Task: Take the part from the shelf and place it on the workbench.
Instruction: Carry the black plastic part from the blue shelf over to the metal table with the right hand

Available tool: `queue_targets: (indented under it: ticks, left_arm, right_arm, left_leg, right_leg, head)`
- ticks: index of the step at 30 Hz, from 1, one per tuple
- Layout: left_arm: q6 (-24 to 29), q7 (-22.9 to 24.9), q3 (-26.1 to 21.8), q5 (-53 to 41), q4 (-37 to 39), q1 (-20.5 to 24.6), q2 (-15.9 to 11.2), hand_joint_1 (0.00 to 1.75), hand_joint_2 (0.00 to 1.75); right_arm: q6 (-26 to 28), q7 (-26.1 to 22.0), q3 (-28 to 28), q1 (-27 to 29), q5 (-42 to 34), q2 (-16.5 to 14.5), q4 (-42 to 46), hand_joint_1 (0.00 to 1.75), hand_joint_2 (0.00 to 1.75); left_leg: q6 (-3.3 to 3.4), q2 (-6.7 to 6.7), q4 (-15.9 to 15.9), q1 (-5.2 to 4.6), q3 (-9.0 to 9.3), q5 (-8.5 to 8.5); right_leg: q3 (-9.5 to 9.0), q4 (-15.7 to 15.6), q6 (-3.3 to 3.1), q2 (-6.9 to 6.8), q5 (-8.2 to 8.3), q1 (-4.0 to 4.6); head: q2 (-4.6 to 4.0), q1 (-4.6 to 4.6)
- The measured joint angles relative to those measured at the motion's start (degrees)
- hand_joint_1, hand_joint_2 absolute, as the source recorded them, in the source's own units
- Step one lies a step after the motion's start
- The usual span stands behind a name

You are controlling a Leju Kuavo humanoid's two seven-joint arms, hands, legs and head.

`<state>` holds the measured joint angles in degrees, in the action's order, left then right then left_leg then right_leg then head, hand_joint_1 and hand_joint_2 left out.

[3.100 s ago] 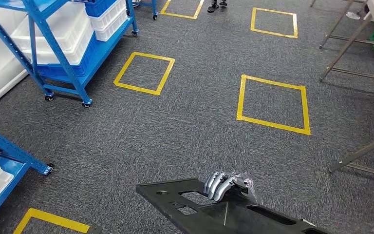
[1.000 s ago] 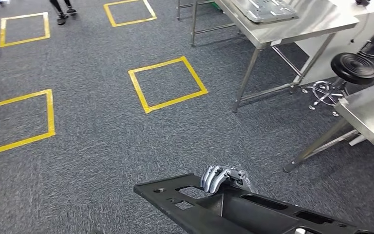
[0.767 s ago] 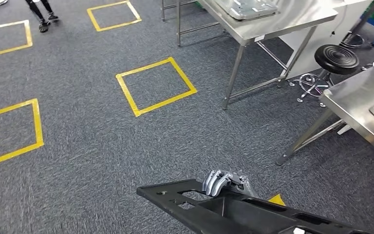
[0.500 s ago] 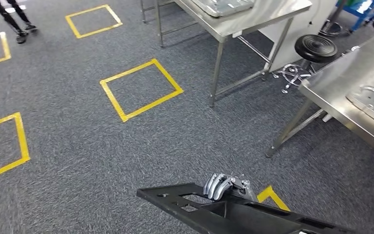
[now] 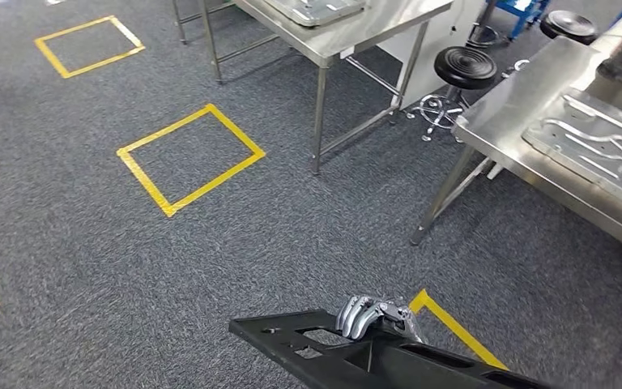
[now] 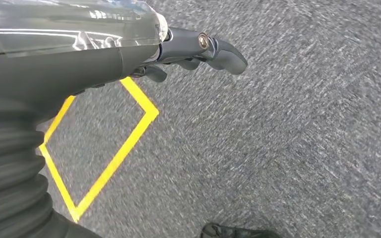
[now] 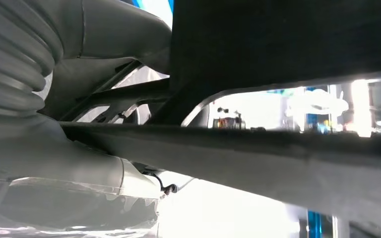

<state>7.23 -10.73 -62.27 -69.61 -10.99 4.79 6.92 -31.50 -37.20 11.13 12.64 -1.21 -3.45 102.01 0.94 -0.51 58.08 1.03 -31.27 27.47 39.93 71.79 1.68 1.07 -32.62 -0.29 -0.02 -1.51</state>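
Note:
A long black part (image 5: 348, 361) with several cut-outs lies across the bottom of the head view, above the carpet. My right hand (image 5: 370, 314) grips its far edge, silver fingers curled over it. The right wrist view shows the part (image 7: 278, 44) close up, dark against bright light, with my right hand (image 7: 79, 104) under it. A steel workbench (image 5: 518, 109) stands at the right, with a flat silvery plate (image 5: 607, 150) lying on it. My left hand (image 6: 188, 49) hangs over the grey carpet and holds nothing.
A second steel table (image 5: 356, 28) stands at the top with a metal plate (image 5: 316, 8) on it. Two black stools (image 5: 463, 65) (image 5: 568, 24) stand between the tables. Yellow tape squares (image 5: 190, 158) mark the carpet, and a yellow tape corner (image 5: 453, 324) lies just beyond the part.
The camera has turned right: the blue shelves have left the picture and the steel tables and stools have come in and slid leftward. The part stays in my right hand.

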Motion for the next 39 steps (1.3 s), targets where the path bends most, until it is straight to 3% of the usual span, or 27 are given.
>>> queue_targets:
  ticks: [1, 2, 3, 4, 6, 8, 10, 11, 13, 15, 16, 17, 18, 19, 21, 23, 25, 26, 28, 30, 32, 33, 35, 36, 37, 39]
  left_arm:
    - [0.0, 0.0, 0.0, 0.1, 0.0, -0.1, 0.0, 0.0, 1.75]
    - [0.0, 0.0, 0.0, 0.2, 0.0, -0.1, 0.0, 0.0, 1.75]
    - [0.1, 0.1, 0.0, 0.3, 0.0, -0.1, 0.0, 0.0, 1.75]
    - [0.1, 0.1, 0.0, 0.4, 0.0, 0.0, 0.0, 0.0, 1.75]
    - [0.1, 0.2, 0.0, 0.5, 0.0, 0.1, 0.0, 0.0, 1.75]
    - [0.1, 0.6, 0.0, 0.7, 0.0, 0.1, 0.0, 0.0, 1.75]
    - [0.1, 1.4, -0.1, 0.9, 0.0, 0.2, 0.1, 0.0, 1.75]
    - [0.1, 2.0, -0.1, 0.9, 0.0, 0.3, 0.1, 0.0, 1.75]
    - [0.3, 3.1, -0.1, 0.8, 0.0, 0.4, 0.2, 0.0, 1.75]
    - [0.4, 4.0, -0.1, 0.6, 0.0, 0.2, 0.3, 0.0, 1.75]
    - [0.5, 4.2, -0.2, 0.6, 0.0, 0.0, 0.4, 0.0, 1.75]
    - [0.5, 4.4, -0.2, 0.5, 0.0, -0.2, 0.4, 0.0, 1.75]
    - [0.6, 4.4, -0.2, 0.4, 0.0, -0.3, 0.4, 0.0, 1.75]
    - [0.6, 4.4, -0.2, 0.3, 0.0, -0.3, 0.4, 0.0, 1.75]
    - [0.7, 4.0, -0.2, 0.0, 0.0, -0.3, 0.4, 0.0, 1.75]
    - [0.8, 3.6, -0.1, -0.3, 0.0, -0.4, 0.4, 0.0, 1.75]
    - [0.8, 3.2, -0.1, -0.4, 0.0, -0.4, 0.5, 0.0, 1.75]
    - [0.8, 3.0, -0.1, -0.5, 0.0, -0.3, 0.5, 0.0, 1.75]
    - [0.9, 2.5, -0.1, -0.7, 0.0, -0.1, 0.5, 0.0, 1.75]
    - [0.9, 1.9, 0.0, -1.0, 0.0, -0.2, 0.5, 0.0, 1.75]
    - [0.9, 1.5, 0.0, -1.3, 0.0, -0.4, 0.4, 0.0, 1.75]
    - [0.9, 1.3, 0.0, -1.4, 0.0, -0.4, 0.4, 0.0, 1.75]
    - [0.7, 0.9, 0.2, -1.5, 0.0, -0.3, 0.4, 0.0, 1.75]
    - [0.6, 0.8, 0.2, -1.5, 0.0, -0.2, 0.4, 0.0, 1.75]
    - [0.6, 0.8, 0.3, -1.5, 0.0, -0.1, 0.5, 0.0, 1.75]
    - [0.4, 1.0, 0.3, -1.5, 0.0, 0.1, 0.5, 0.0, 1.75]
  right_arm:
    - [0.0, 0.0, 0.0, 0.0, 0.0, 0.0, 0.0, 1.24, 1.75]
    - [-0.1, 0.0, 0.0, 0.1, 0.0, 0.0, 0.0, 1.24, 1.75]
    - [-0.2, 0.0, 0.0, 0.1, 0.0, 0.0, 0.0, 1.24, 1.75]
    - [-0.2, 0.0, 0.0, 0.1, 0.0, 0.0, 0.0, 1.24, 1.75]
    - [-0.3, 0.0, 0.0, 0.0, 0.0, 0.0, 0.2, 1.24, 1.75]
    - [-0.3, 0.0, 0.0, -0.2, -0.1, 0.0, 0.4, 1.24, 1.75]
    - [-0.4, 0.1, 0.0, -0.4, -0.2, 0.0, 0.5, 1.24, 1.75]
    - [-0.5, 0.3, 0.0, -0.5, -0.3, 0.0, 0.5, 1.24, 1.75]
    - [-0.6, 0.7, -0.1, -0.9, -0.4, 0.0, 0.5, 1.24, 1.75]
    - [-0.8, 1.2, -0.1, -1.3, -0.7, -0.1, 0.4, 1.24, 1.75]
    - [-0.8, 1.4, -0.1, -1.3, -0.8, -0.1, 0.4, 1.24, 1.75]
    - [-0.9, 1.6, -0.1, -1.2, -0.9, -0.1, 0.4, 1.24, 1.75]
    - [-0.9, 1.8, -0.1, -1.1, -1.0, -0.1, 0.4, 1.24, 1.75]
    - [-1.0, 1.9, -0.1, -1.0, -1.0, -0.1, 0.4, 1.24, 1.75]
    - [-1.0, 2.0, -0.1, -0.8, -1.1, -0.2, 0.4, 1.24, 1.75]
    - [-1.1, 2.0, -0.1, -0.6, -1.1, -0.3, 0.5, 1.24, 1.75]
    - [-1.1, 1.9, -0.1, -0.3, -1.1, -0.3, 0.5, 1.24, 1.75]
    - [-1.0, 1.9, -0.1, -0.1, -1.1, -0.3, 0.5, 1.24, 1.75]
    - [-0.8, 1.7, -0.1, 0.1, -1.1, -0.3, 0.7, 1.24, 1.75]
    - [-0.3, 1.3, -0.2, 0.4, -1.1, -0.3, 0.9, 1.24, 1.75]
    - [0.1, 0.9, -0.4, 1.1, -1.1, -0.3, 0.9, 1.24, 1.75]
    - [0.3, 0.6, -0.5, 1.4, -1.1, -0.3, 0.9, 1.24, 1.75]
    - [0.6, 0.3, -0.8, 1.8, -1.1, -0.2, 0.9, 1.24, 1.75]
    - [0.6, 0.2, -0.9, 1.8, -1.1, -0.2, 1.0, 1.24, 1.75]
    - [0.6, 0.1, -1.0, 1.8, -1.1, -0.2, 1.0, 1.24, 1.75]
    - [0.4, 0.0, -1.1, 1.7, -1.1, -0.2, 1.3, 1.24, 1.75]
  left_leg:
    - [0.05, -0.74, 0.0, -0.07, -0.01, 0.07]
    - [0.06, -1.47, 0.0, -0.1, 0.02, 0.16]
    - [0.01, -2.14, 0.0, -0.11, 0.12, 0.26]
    - [-0.08, -2.75, 0.0, -0.13, 0.28, 0.38]
    - [-0.4, -3.77, 0.0, -0.27, 0.67, 0.7]
    - [-0.9, -4.75, 0.0, -0.42, 0.92, 0.96]
    - [-1.46, -5.78, -0.2, -0.5, 1.23, 1.15]
    - [-1.76, -5.41, -0.1, -0.47, 1.35, 1.42]
    - [-2.21, -2.88, 3.1, -0.41, 0.17, 3.42]
    - [-2.48, -0.45, 10.5, -0.29, -3.38, 6.89]
    - [-2.6, -0.13, 14.0, -0.28, -5.22, 8.03]
    - [-2.69, -0.02, 15.8, -0.26, -6.39, 8.13]
    - [-2.73, 0.02, 15.5, -0.25, -6.5, 7.02]
    - [-2.75, 0.26, 12.8, -0.18, -5.51, 4.88]
    - [-2.8, 2.57, 4.9, 0.18, -2.38, 0.89]
    - [-2.46, 4.69, 1.0, 0.44, -0.8, -0.21]
    - [-1.65, 4.22, 0.8, 0.36, -0.73, -0.02]
    - [-1.24, 3.59, 0.6, 0.36, -0.67, -0.11]
    - [-0.48, 2.25, 0.3, 0.45, -0.54, -0.24]
    - [-0.06, 0.79, 0.3, 0.21, -0.49, -0.13]
    - [0.06, -0.75, 0.3, -0.02, -0.44, 0.05]
    - [0.06, -1.46, 0.3, -0.11, -0.35, 0.16]
    - [-0.04, -2.7, 0.3, -0.29, 0.03, 0.42]
    - [-0.12, -3.25, 0.2, -0.38, 0.29, 0.57]
    - [-0.29, -3.73, 0.2, -0.46, 0.51, 0.71]
    - [-0.84, -4.73, -0.1, -0.47, 0.85, 0.87]
  right_leg:
    - [1.31, 2.6, 0.11, -0.32, -0.94, -0.1]
    - [1.71, 3.4, 0.15, -0.54, -0.85, -0.16]
    - [0.93, 1.9, 0.09, -0.78, 0.4, -0.17]
    - [-0.91, -1.7, -0.1, -1.26, 2.38, -0.11]
    - [-5.08, -9.8, -0.83, -3.52, 5.42, 0.39]
    - [-6.65, -13.2, -1.59, -4.72, 5.99, 1.01]
    - [-6.66, -13.6, -2.18, -3.57, 6.13, 1.03]
    - [-6.89, -14.1, -2.43, -2.97, 6.34, 0.85]
    - [-7.45, -14.9, -2.97, -1.87, 6.76, 0.33]
    - [-7.58, -15.0, -3.22, -0.67, 6.8, 0.21]
    - [-7.58, -15.0, -3.25, 0.06, 6.77, 0.2]
    - [-7.61, -14.9, -3.24, 0.82, 6.72, 0.19]
    - [-7.67, -14.8, -3.15, 1.59, 6.65, 0.16]
    - [-7.75, -14.6, -2.98, 2.36, 6.53, 0.08]
    - [-7.65, -14.0, -2.44, 3.71, 6.12, 0.05]
    - [-7.05, -13.3, -1.77, 4.86, 5.92, 0.08]
    - [-6.57, -13.3, -1.1, 6.01, 6.07, -0.05]
    - [-6.47, -13.1, -0.82, 5.85, 5.97, -0.09]
    - [-5.13, -10.3, -0.29, 3.36, 4.22, -0.03]
    - [-1.69, -3.3, 0.1, 0.26, 0.73, -0.05]
    - [1.34, 2.6, 0.24, -0.6, -1.08, -0.14]
    - [1.45, 2.7, 0.16, -0.74, -0.45, -0.12]
    - [-1.79, -3.6, -0.43, -1.5, 3.23, 0.08]
    - [-3.91, -7.7, -1.0, -2.66, 4.69, 0.37]
    - [-5.57, -10.9, -1.56, -3.8, 5.66, 0.67]
    - [-6.61, -13.3, -2.39, -4.95, 5.83, 1.24]
  head:
    - [0.01, 0.0]
    - [0.01, 0.0]
    - [0.0, 0.0]
    - [0.0, 0.0]
    - [-0.01, 0.0]
    - [0.0, 0.0]
    - [0.0, -0.01]
    - [0.0, -0.01]
    - [-0.01, -0.02]
    - [-0.01, -0.02]
    - [-0.01, -0.02]
    - [0.0, -0.02]
    - [0.0, -0.02]
    - [0.0, -0.02]
    - [-0.01, -0.02]
    - [0.0, -0.02]
    - [0.0, -0.01]
    - [0.0, 0.0]
    - [-0.01, 0.02]
    - [-0.01, 0.03]
    - [0.0, 0.02]
    - [0.0, 0.02]
    - [0.0, 0.02]
    - [-0.01, 0.02]
    - [-0.01, 0.03]
    - [0.0, 0.03]
